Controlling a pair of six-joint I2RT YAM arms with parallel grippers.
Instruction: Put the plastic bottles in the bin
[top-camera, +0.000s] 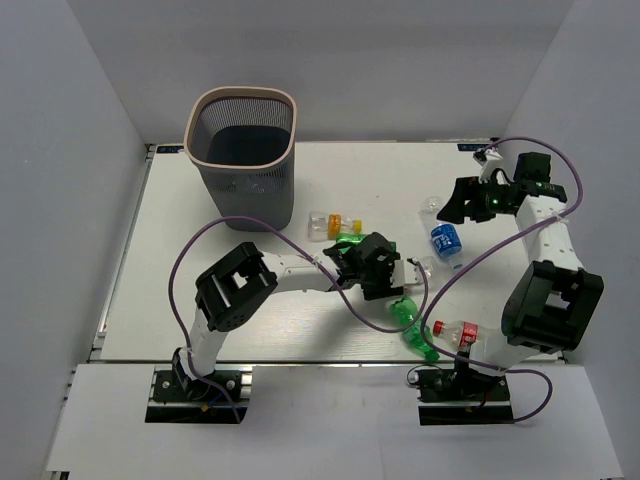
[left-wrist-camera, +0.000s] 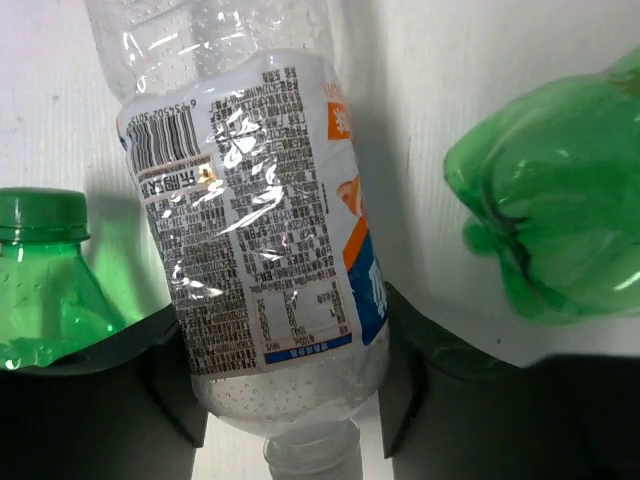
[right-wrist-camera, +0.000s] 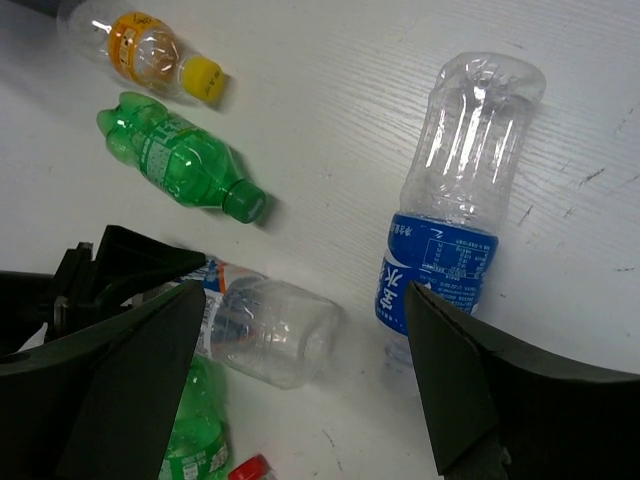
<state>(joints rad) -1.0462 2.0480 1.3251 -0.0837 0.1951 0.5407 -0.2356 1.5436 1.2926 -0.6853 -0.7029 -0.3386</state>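
The bin, dark mesh with a pale rim, stands at the far left of the table. My left gripper is shut on a clear bottle with a white, orange and blue label; both fingers press its shoulder near the neck. My right gripper hangs open above the table with nothing held. A clear blue-labelled bottle lies beside its right finger. Green bottles lie at both sides of the held one.
An orange-labelled bottle with a yellow cap and a green bottle lie beyond my left gripper. Another green bottle and a red-capped clear one lie near the right arm's base. White walls surround the table.
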